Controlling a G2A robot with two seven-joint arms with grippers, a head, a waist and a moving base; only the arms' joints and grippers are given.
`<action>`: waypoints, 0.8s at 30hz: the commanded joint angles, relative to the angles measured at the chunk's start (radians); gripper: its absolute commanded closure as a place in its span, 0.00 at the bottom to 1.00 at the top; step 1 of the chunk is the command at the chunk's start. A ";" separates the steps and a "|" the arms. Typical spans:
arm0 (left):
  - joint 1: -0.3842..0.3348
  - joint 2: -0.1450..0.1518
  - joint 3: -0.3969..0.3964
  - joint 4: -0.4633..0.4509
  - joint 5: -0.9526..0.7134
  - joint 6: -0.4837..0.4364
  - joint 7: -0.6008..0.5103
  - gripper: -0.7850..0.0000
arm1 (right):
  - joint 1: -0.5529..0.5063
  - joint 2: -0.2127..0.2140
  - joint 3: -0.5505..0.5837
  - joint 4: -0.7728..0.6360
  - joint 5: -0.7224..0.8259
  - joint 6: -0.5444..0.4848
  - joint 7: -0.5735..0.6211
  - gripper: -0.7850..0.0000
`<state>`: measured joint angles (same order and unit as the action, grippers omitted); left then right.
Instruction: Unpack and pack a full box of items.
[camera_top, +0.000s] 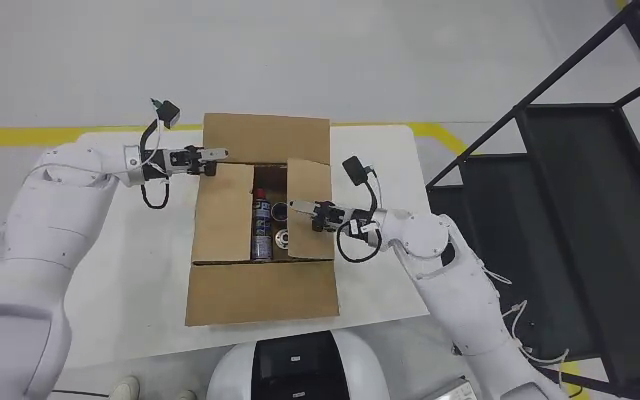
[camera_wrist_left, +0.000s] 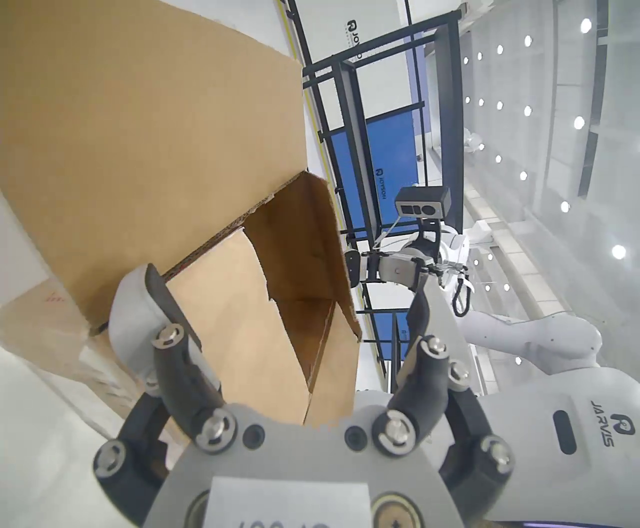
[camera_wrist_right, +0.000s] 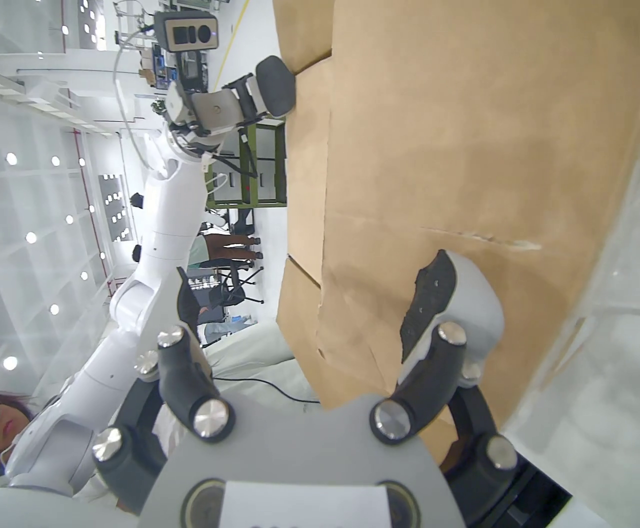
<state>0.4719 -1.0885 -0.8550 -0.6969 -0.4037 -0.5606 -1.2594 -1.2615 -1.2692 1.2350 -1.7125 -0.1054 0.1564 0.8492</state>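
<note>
An open brown cardboard box (camera_top: 262, 292) sits mid-worktop (camera_top: 130, 290). Its near flap lies close to the front edge, with bare white surface to the left and a narrower strip to the right. The left pincer (camera_top: 218, 155), spread wide, is at the left flap's far corner. The right pincer (camera_top: 296, 208), also wide, hangs over the right flap. Inside lie a red-capped spray can (camera_top: 261, 225) and a round item (camera_top: 282, 240) too small to identify.
</note>
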 joint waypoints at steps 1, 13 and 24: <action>0.000 -0.001 -0.001 0.001 -0.001 0.001 -0.001 0.00 | 0.014 0.001 -0.015 0.017 -0.024 0.008 0.009 0.00; 0.001 0.007 -0.052 -0.004 -0.094 -0.001 0.001 0.00 | 0.032 0.011 -0.008 -0.016 0.018 -0.011 0.052 0.00; -0.007 0.046 -0.150 0.052 -0.135 -0.041 0.041 0.00 | -0.134 0.068 0.192 -0.134 0.017 -0.072 0.309 0.00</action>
<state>0.4662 -1.0451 -0.9990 -0.6535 -0.5388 -0.5993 -1.2208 -1.3750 -1.2049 1.4154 -1.8457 -0.0801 0.0923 1.1467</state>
